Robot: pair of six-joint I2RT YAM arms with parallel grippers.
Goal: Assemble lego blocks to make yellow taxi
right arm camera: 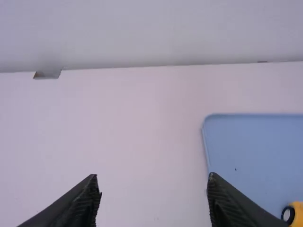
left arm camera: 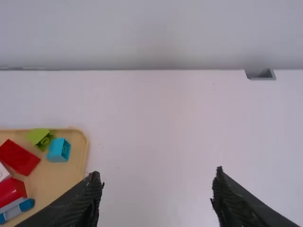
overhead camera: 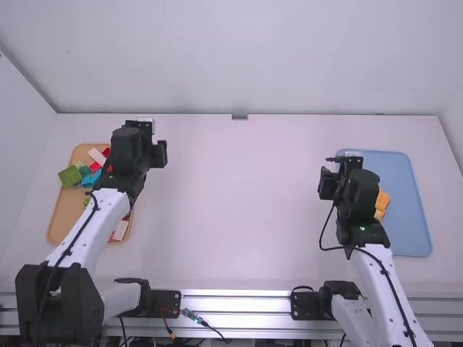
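Note:
My left gripper [overhead camera: 150, 139] is over the right edge of the tan tray [overhead camera: 60, 217]. In the left wrist view the left gripper [left arm camera: 156, 189] stands open, nothing between its fingers. My right gripper [overhead camera: 338, 170] hangs by the left edge of the blue tray [overhead camera: 416, 246]; in the right wrist view the right gripper [right arm camera: 154, 191] is open too, with a bare gap. Yellow-orange blocks [overhead camera: 381, 205] lie in the blue tray, partly behind the right arm. One yellow piece [right arm camera: 297, 213] bears a round black-and-white part.
The tan tray holds several loose blocks, among them a green block [overhead camera: 70, 176], a light-blue block [left arm camera: 59, 150], a red block [left arm camera: 19, 157] and a white block [overhead camera: 121, 230]. White table surface [overhead camera: 239, 202] spreads between the two trays. A wall rises behind the table.

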